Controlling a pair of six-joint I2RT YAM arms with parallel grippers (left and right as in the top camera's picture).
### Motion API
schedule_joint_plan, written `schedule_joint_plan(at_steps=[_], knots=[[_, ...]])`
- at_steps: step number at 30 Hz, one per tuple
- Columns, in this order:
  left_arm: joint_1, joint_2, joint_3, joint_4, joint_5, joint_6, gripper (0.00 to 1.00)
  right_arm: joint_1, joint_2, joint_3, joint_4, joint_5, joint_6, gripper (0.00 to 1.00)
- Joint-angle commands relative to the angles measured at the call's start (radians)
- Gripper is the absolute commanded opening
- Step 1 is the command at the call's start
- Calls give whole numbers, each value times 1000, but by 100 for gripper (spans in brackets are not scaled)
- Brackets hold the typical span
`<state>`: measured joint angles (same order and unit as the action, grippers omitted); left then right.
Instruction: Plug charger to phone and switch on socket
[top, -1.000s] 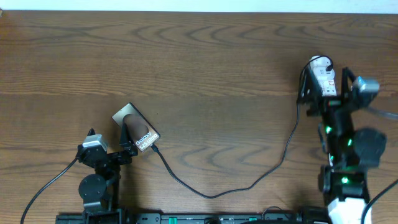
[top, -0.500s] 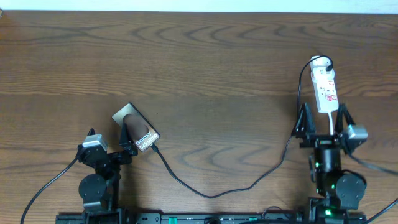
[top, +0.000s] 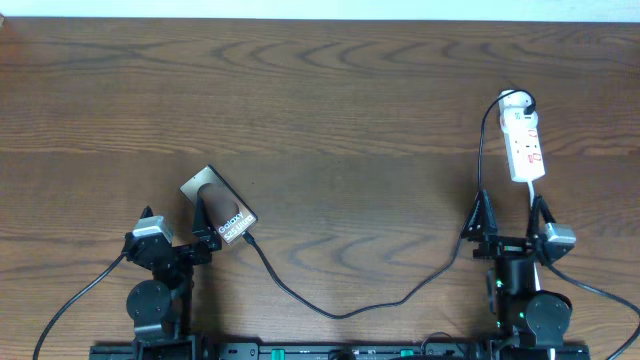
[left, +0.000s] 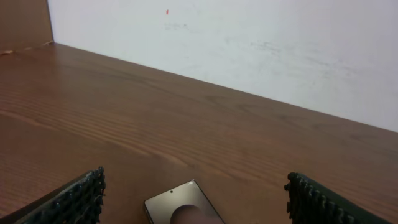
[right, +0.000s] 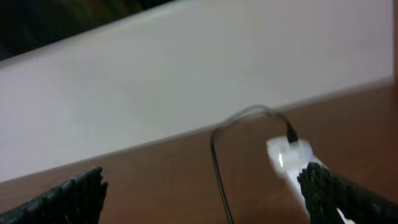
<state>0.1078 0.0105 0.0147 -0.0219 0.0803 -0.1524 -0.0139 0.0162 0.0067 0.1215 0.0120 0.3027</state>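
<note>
The right gripper (top: 510, 207), gaping empty like the left gripper (left: 196, 186), has retreated from the narrow white power strip (top: 524, 146), switching seemingly done.

Left wrist view: phone (left: 184, 202) cut by bottom edge, only two corners show. Right wrist view blurred throughout. Socket (right: 287, 155) is smeared there, near end hidden by right gripper (right: 200, 176). Overhead: socket switch marks too small to read. Charger (top: 340, 314) tip at phone, seating unresolvable.

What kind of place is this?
Probably a robot test lab, not a home: a left arm and right arm at a wooden table, a plain white wall, with a phone and socket.
</note>
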Motion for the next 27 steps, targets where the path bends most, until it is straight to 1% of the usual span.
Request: schedule_joint_plan(at_steps=[1,2,3,9,12,13,14,18,25,27], knots=[[4,-6,-10,-42,24,10,91,49,-11,-1,-130,198,210,99],[4,-6,-10,-42,24,10,91,59,-11,-2,-169,237,272,99],[4,-6,-10,-42,24,10,91,70,-11,-1,-175,253,285,99],[4,-6,-10,-42,24,10,91,87,-11,-2,-170,266,227,99],[4,-6,-10,-42,24,10,91,88,-11,-2,-171,246,158,99],[4,-6,-10,-42,24,10,91,88,-11,-2,-172,235,125,99],[4,-6,-10,-42,24,10,92,88,-11,-2,-175,216,62,99],[4,-6,-10,-42,24,10,91,88,-11,-2,-179,178,-49,99],[4,-6,-10,-42,24,10,91,88,-11,-2,-185,134,-169,99],[4,-6,-10,-42,24,10,91,88,-11,-2,-185,134,-170,99]])
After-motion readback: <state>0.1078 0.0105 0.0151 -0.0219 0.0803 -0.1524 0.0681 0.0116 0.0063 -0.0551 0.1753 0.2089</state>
